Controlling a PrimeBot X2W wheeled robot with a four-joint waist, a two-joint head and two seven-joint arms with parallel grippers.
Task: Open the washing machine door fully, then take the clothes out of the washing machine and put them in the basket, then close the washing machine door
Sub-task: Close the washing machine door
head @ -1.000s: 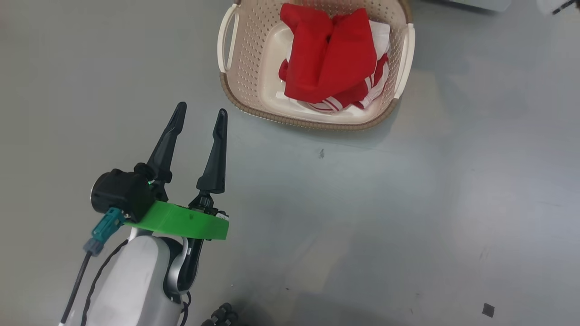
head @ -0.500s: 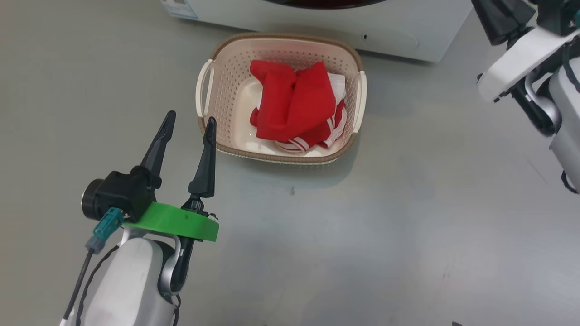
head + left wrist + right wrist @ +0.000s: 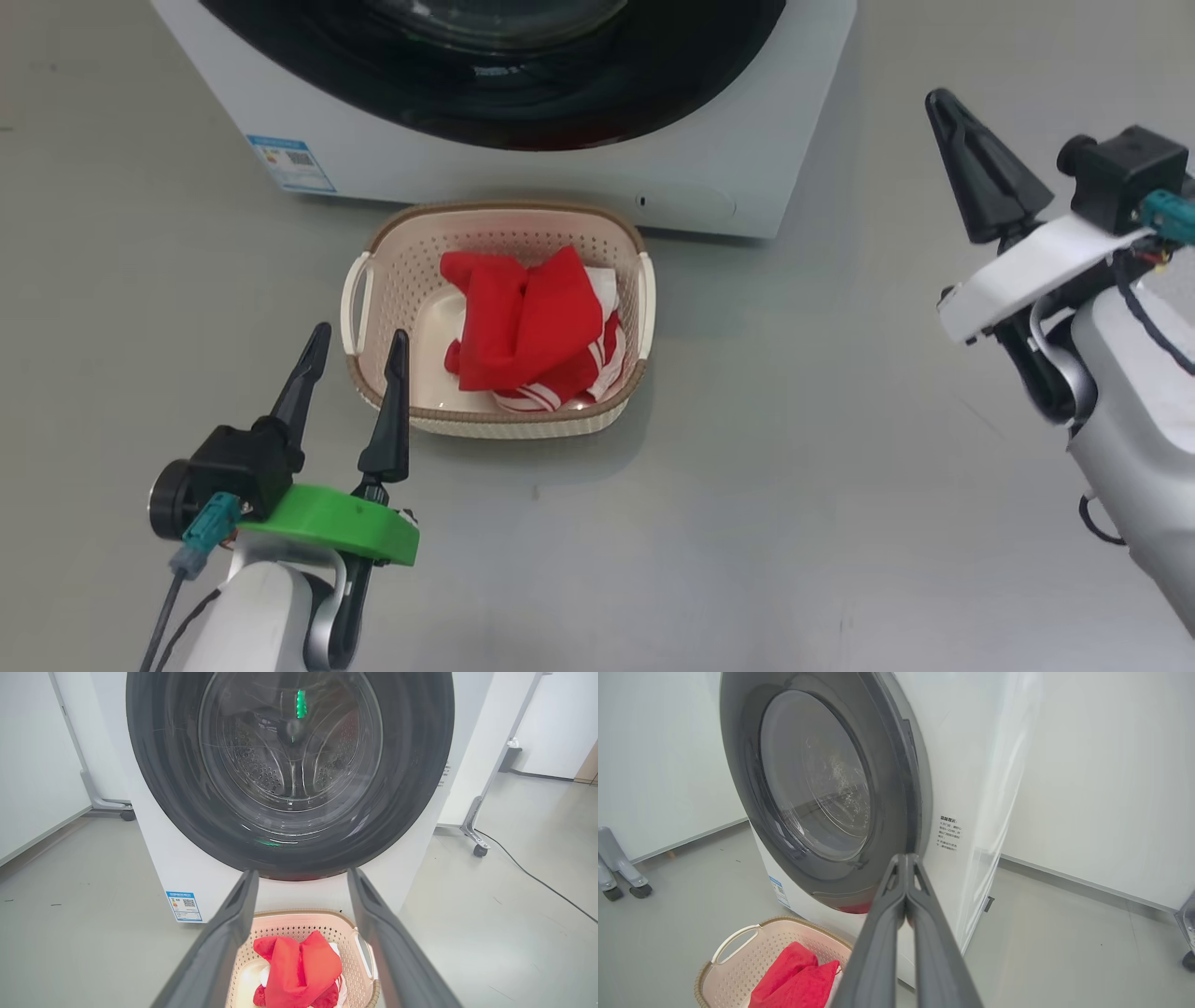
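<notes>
basket (image 3: 560,425) just beside left tool (image 3: 360,330)

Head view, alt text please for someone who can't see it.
Red clothes lie in a cream basket on the floor before a white washing machine whose black door is closed. The open left gripper hovers near the basket; the shut right gripper is at far right.

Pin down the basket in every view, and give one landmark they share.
Head view: basket at centre, just below the washing machine.
Left wrist view: basket at bottom centre, cut off by the edge.
Right wrist view: basket in the lower left corner.
Shared landmark: blue label sticker low on the washing machine's front.
</notes>
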